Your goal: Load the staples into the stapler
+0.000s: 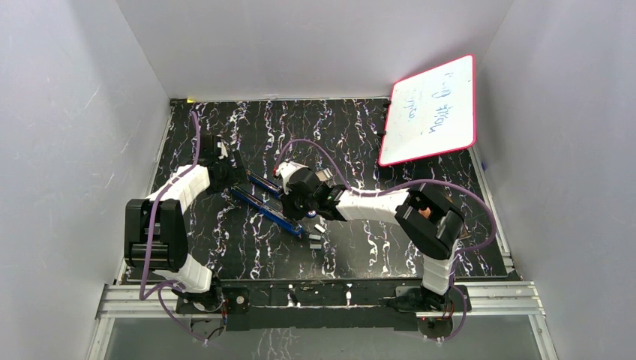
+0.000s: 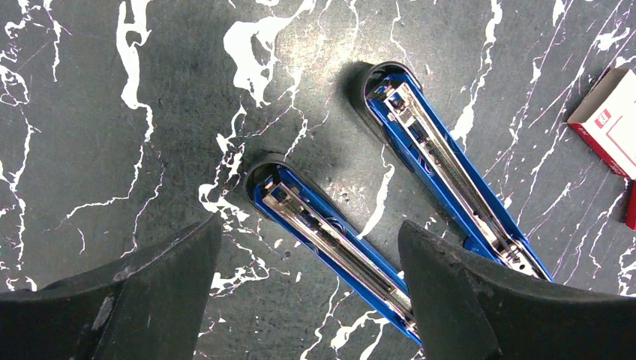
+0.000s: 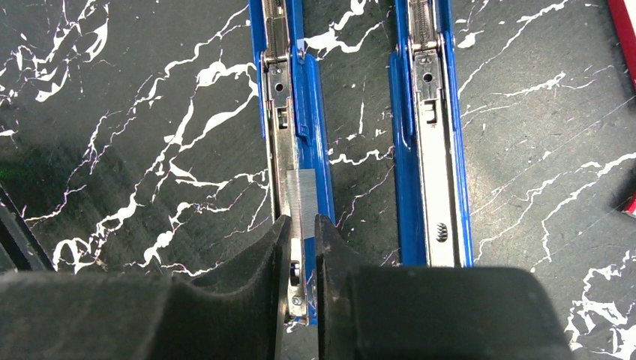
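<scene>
Two blue staplers lie opened flat on the black marbled table, side by side (image 3: 311, 112). A short silvery strip of staples (image 3: 301, 201) rests on the metal channel of the left stapler in the right wrist view. My right gripper (image 3: 302, 229) stands over the strip's near end with its fingers parted by a narrow gap about the strip's width. My left gripper (image 2: 309, 223) is wide open at the staplers' other end, with one blue stapler (image 2: 330, 240) running between its fingers and under the right one.
A red-and-white box (image 2: 606, 124) lies beside the staplers. A few small pale pieces (image 1: 316, 238) sit near the staplers' near end. A red-framed whiteboard (image 1: 431, 109) leans at the back right. White walls close in three sides.
</scene>
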`<state>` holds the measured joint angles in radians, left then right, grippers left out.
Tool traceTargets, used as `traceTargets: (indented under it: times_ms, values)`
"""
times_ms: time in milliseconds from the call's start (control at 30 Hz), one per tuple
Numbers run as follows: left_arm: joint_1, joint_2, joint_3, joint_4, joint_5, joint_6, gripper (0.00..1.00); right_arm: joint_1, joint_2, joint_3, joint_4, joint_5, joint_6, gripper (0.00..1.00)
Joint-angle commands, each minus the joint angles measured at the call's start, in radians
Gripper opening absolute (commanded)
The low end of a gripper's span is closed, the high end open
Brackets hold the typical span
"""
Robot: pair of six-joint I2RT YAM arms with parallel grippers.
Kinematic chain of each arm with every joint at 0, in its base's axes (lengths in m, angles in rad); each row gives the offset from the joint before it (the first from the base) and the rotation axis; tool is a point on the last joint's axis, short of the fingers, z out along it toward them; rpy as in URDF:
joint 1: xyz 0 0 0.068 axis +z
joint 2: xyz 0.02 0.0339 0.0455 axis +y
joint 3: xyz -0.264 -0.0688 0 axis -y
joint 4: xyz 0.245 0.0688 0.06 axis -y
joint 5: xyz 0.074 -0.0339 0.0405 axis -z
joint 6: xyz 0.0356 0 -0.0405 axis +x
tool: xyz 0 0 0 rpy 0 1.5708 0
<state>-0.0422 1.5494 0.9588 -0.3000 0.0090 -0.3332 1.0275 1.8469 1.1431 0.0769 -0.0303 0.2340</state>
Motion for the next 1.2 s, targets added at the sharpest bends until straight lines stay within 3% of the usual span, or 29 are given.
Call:
traceTargets:
  times_ms: [0, 633, 900, 1167]
  values:
    - [0.007, -0.002, 0.030, -0.024, 0.015, 0.005, 0.86, -0.004, 0.017, 0.046, 0.032, -0.006, 0.007, 0.25]
    - [0.007, -0.002, 0.031, -0.025, 0.018, 0.005, 0.86, -0.007, 0.060, 0.028, 0.044, -0.031, 0.019, 0.25]
    - [0.007, -0.001, 0.032, -0.026, 0.016, 0.006, 0.86, -0.008, 0.054, 0.023, 0.052, -0.033, 0.021, 0.10]
    - [0.007, 0.000, 0.032, -0.026, 0.017, 0.006, 0.86, -0.008, 0.021, 0.026, 0.051, -0.031, 0.015, 0.04]
